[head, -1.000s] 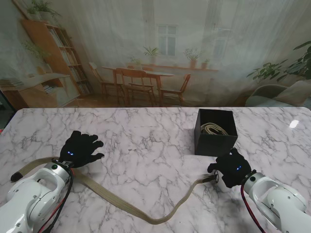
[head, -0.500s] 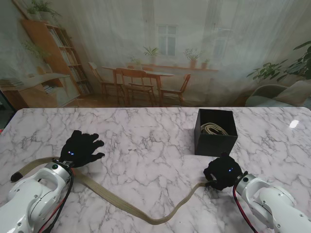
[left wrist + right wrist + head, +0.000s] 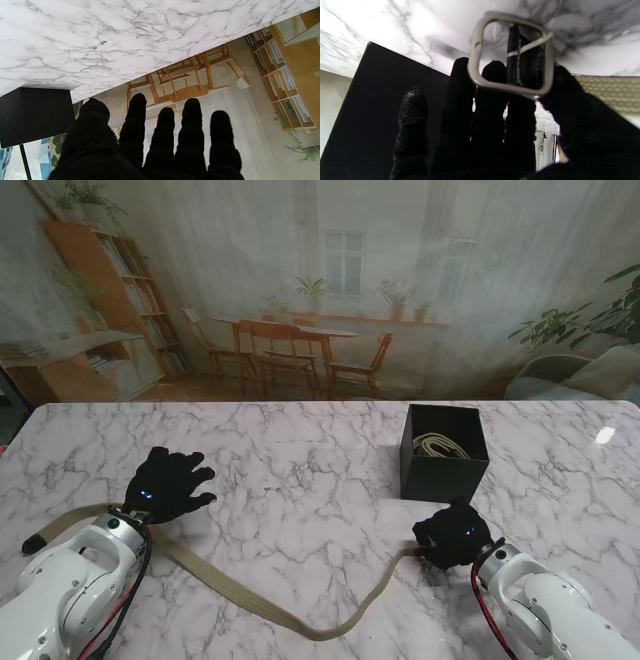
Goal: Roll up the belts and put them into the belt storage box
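A long tan belt (image 3: 230, 588) lies on the marble table, curving from the left edge, under my left arm, to my right hand (image 3: 455, 536). That hand covers the belt's buckle end. In the right wrist view the metal buckle (image 3: 480, 50) sits against the fingertips (image 3: 460, 72), with the thumb at its corner and the woven strap (image 3: 607, 92) beside it. My left hand (image 3: 166, 485) is held open above the table, fingers spread, just beyond the belt. The black storage box (image 3: 445, 465) stands just beyond my right hand and holds a coiled pale belt (image 3: 440, 445).
The table's far edge meets a printed backdrop of a room. The box (image 3: 35, 115) also shows in the left wrist view. The belt's dark tip (image 3: 35, 544) lies at the left table edge beside my left arm.
My right hand has slid to the left and a little lower, onto the buckle, which now is hidden under it in the stand view. The left hand has not moved.
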{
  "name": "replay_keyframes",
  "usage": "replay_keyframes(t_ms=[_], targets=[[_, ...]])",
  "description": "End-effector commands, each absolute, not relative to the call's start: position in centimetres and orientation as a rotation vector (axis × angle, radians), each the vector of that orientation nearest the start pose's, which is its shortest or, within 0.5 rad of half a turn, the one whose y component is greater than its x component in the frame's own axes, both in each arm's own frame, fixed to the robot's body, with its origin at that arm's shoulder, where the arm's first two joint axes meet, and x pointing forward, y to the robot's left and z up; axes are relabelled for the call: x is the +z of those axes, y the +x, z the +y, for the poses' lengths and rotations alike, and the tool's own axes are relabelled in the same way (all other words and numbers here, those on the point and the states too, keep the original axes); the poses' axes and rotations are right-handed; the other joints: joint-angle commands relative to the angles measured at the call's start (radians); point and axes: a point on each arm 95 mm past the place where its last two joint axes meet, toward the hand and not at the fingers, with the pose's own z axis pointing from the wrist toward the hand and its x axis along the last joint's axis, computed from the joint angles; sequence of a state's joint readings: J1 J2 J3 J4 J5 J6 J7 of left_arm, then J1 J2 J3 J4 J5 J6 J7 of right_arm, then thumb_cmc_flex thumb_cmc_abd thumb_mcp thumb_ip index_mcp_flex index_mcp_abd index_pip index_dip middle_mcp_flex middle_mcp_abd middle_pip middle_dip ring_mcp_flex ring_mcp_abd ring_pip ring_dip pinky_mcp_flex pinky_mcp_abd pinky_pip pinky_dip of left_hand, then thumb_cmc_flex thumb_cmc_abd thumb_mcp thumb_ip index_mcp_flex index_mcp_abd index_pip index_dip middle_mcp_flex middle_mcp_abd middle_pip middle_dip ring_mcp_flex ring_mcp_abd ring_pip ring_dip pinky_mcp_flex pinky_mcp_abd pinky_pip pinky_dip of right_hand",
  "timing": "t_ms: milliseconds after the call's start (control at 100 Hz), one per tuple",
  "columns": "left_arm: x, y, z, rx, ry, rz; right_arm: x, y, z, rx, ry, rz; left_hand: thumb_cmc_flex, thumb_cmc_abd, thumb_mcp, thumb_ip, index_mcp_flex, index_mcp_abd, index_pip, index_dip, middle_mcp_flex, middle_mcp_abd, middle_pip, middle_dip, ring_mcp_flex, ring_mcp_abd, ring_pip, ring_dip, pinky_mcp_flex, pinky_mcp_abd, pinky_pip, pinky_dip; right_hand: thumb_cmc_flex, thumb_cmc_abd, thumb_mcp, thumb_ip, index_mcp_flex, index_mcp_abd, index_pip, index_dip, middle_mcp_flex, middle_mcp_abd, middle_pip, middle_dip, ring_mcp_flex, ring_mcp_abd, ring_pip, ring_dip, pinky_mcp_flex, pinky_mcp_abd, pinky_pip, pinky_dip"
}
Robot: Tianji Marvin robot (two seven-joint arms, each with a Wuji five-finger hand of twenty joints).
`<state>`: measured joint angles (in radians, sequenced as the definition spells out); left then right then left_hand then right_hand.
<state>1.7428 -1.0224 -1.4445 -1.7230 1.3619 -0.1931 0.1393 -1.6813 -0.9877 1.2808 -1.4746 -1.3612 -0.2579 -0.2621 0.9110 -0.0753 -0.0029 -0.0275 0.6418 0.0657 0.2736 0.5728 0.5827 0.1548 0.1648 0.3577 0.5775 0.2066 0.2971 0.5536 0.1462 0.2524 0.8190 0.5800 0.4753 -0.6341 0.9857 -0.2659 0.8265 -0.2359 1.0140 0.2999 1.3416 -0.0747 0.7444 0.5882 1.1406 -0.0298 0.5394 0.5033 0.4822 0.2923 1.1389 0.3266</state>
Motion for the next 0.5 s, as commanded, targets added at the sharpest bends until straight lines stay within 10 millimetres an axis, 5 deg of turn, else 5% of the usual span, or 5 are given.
replay_keyframes(t_ms=[0, 40, 110, 270, 490], targets=[[-29.9, 36.9, 6.0, -1.288, -0.757, 1.61, -38.3, 35.8, -5.7, 1.329, 0.78, 1.78, 0.006, 0.027, -0.02, 0.01, 0.008, 0.009, 0.01, 0.002, -0.029, 0.015, -0.007, -0.004, -0.022, 0.016, 0.0, 0.006, -0.01, 0.032, 0.005, 0.004, 0.07, 0.008, 0.078, -0.004, -0.084, 0.027, -0.037, -0.062, 0.08, -0.022, 0.065, 0.018, 0.053, -0.049, 0.04, 0.022, 0.015, -0.013, 0.025, 0.013], [-29.9, 36.9, 6.0, -1.29, -0.757, 1.609, -38.4, 35.8, -5.7, 1.334, 0.781, 1.776, 0.007, 0.026, -0.019, 0.01, 0.007, 0.011, 0.01, 0.003, -0.03, 0.015, -0.007, -0.004, -0.023, 0.017, 0.0, 0.006, -0.011, 0.03, 0.004, 0.004, 0.054, 0.017, 0.11, 0.014, -0.134, 0.057, -0.136, -0.097, 0.097, -0.024, 0.063, 0.005, 0.065, -0.054, 0.039, 0.027, 0.02, -0.017, 0.028, 0.009], [-29.9, 36.9, 6.0, -1.29, -0.757, 1.609, -38.6, 35.9, -5.6, 1.341, 0.783, 1.775, 0.008, 0.025, -0.019, 0.01, 0.008, 0.01, 0.011, 0.004, -0.029, 0.016, -0.006, -0.004, -0.023, 0.017, -0.001, 0.006, -0.01, 0.031, 0.004, 0.004, 0.017, 0.06, 0.163, 0.147, -0.289, 0.067, -0.404, -0.058, 0.115, -0.014, 0.079, 0.002, 0.096, -0.05, 0.047, 0.036, 0.031, -0.012, 0.035, 0.0], [-29.9, 36.9, 6.0, -1.29, -0.754, 1.612, -39.0, 36.0, -5.3, 1.368, 0.838, 1.758, 0.01, 0.024, -0.019, 0.01, 0.006, 0.009, 0.012, 0.005, -0.027, 0.015, -0.006, -0.004, -0.022, 0.017, -0.001, 0.005, -0.009, 0.031, 0.004, 0.004, 0.069, 0.078, 0.183, 0.162, -0.512, -0.004, -0.352, -0.051, 0.117, 0.019, 0.159, -0.002, 0.169, -0.019, 0.09, 0.04, 0.047, 0.008, 0.039, 0.0], [-29.9, 36.9, 5.9, -1.289, -0.753, 1.613, -39.3, 35.9, -5.0, 1.408, 0.894, 1.752, 0.01, 0.023, -0.019, 0.01, 0.004, 0.008, 0.011, 0.006, -0.026, 0.013, -0.005, -0.004, -0.021, 0.018, 0.0, 0.005, -0.009, 0.031, 0.004, 0.003, 0.124, 0.134, 0.177, 0.159, -0.452, -0.118, -0.298, -0.041, 0.118, 0.052, 0.212, -0.02, 0.18, 0.009, 0.176, 0.049, 0.057, 0.02, 0.046, 0.004]])
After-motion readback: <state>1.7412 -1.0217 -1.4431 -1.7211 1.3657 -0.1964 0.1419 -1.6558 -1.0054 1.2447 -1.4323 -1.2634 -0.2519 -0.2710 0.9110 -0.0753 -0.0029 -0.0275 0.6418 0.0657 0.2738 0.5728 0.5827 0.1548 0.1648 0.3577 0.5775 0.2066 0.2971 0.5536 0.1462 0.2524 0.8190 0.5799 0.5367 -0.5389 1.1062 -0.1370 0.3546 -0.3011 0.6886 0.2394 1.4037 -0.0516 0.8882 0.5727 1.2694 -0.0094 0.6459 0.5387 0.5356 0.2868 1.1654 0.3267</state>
